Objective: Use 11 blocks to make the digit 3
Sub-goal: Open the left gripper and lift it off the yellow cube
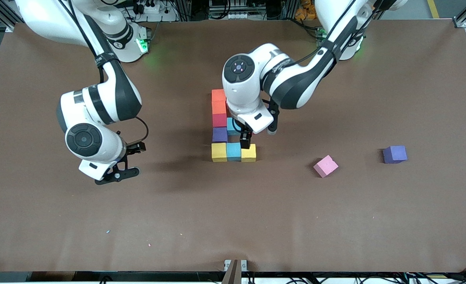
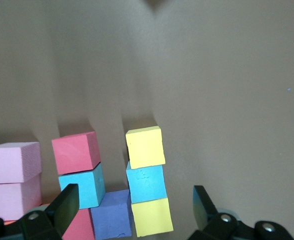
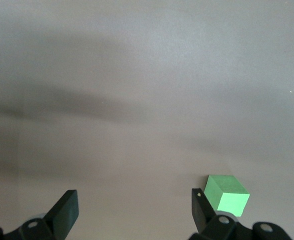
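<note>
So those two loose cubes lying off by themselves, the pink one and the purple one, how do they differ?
The pink cube is a pale colour, the purple cube a dark one. The pink cube sits turned at an angle to the table's edges, while the purple cube lies nearly square to them. The pink cube is closer to the block figure; the purple cube lies further toward the left arm's end of the table. Both look the same size, rest on the table, and touch nothing else.

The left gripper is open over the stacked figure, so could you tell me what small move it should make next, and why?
Probably lift the left gripper straight up, clear of the figure. It is open and holds nothing, high above the nearest bar of yellow, blue and yellow cubes, while a loose pink cube lies toward the left arm's end.
</note>
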You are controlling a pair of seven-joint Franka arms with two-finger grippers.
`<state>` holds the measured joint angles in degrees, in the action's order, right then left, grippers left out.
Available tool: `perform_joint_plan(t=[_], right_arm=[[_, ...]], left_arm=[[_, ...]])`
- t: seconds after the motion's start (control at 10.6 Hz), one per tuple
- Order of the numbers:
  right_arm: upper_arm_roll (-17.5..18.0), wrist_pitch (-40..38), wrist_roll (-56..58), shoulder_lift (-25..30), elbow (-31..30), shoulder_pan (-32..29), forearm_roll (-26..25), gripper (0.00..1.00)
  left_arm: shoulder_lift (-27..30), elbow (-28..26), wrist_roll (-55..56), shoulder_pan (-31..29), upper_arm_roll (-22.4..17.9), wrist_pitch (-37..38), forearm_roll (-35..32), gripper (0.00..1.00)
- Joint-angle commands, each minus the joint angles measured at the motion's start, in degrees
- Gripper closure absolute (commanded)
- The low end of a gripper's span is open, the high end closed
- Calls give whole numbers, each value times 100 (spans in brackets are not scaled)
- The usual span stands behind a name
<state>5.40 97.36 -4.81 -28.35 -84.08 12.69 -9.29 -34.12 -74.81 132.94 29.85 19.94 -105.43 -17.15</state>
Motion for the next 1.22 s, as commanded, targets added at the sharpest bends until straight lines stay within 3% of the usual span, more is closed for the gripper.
perform_joint_plan(t=[0.0,0.56,1.13], right_arm=[[101,-33,77,172,-162,-117,77,0],[101,-33,77,172,-162,-126,77,0],[101,-42,86,181,-162,-135,77,0]], left_arm=[[440,-157,-583,-225,19,294,212,0],[1047,-157,-2095,-805,19,813,528,0],[1223,-139,-3334,-1192,10,1137,599,0]])
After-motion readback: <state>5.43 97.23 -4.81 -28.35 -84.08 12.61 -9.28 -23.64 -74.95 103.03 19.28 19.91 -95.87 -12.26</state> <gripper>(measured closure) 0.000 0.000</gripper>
